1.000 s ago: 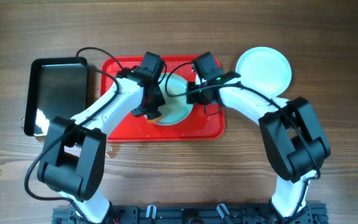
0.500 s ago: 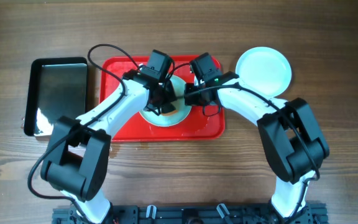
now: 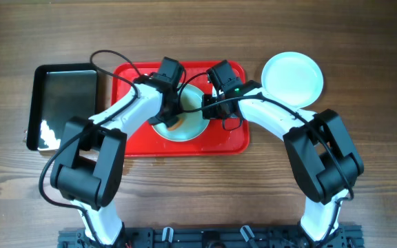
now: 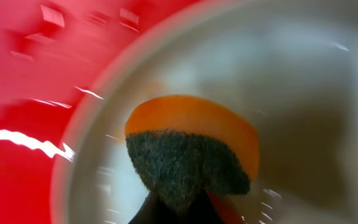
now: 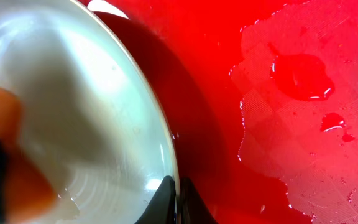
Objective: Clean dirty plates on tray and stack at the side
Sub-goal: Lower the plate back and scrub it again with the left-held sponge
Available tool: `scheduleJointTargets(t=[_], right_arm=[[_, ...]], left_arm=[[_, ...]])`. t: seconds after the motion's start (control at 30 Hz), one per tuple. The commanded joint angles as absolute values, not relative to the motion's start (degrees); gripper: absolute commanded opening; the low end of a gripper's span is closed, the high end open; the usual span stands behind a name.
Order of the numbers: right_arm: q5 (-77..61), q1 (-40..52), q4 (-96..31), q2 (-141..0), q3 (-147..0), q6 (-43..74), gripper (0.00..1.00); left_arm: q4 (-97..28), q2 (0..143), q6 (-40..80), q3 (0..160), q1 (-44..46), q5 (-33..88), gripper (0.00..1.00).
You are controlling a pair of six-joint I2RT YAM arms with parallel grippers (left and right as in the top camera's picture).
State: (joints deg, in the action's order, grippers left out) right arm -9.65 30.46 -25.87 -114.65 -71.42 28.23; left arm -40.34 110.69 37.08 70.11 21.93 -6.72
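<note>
Scrub station: plate [image 3: 191, 129] on tray [image 3: 234, 140]
Left gripper [image 3: 171, 116] clamps a sponge [image 4: 188, 158] against it; right gripper [image 5: 178, 198], seemingly closed, pinches its rim.

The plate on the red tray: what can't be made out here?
- Overhead: the arms hide most of the plate.
- Left wrist: blur, and the sponge covers its middle.
- Right wrist: frame edges cut it off.
- The side plate: one or a stack, unclear from above.
</note>
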Motion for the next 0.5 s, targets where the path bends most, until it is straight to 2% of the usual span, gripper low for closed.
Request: scheduleJointTargets(t=[0.0,0.2,0.37,0.47], right_arm=[[-7.51,30.48,-28.01,-116.14,-70.22,26.68,0.04],[-5.48,30.48,-28.4,-116.14,-70.17,26.57,0.04],[-4.43,30.39,-28.25,-115.98,-70.19,26.98,0.04],[-3.99,30.04,-28.14,-115.57,-70.63,26.98,0.04]], left_arm=[[-41.91,112.75,35.64,69.3,18.59,-21.65,0.04],[-43.81,111.44,31.77,69.45,17.58,-28.69,0.04],[-50.17,103.77,40.88,70.15,18.68,-39.83,0.04],[-51.86,96.12,42.92,70.24,18.85,-41.01,0.04]])
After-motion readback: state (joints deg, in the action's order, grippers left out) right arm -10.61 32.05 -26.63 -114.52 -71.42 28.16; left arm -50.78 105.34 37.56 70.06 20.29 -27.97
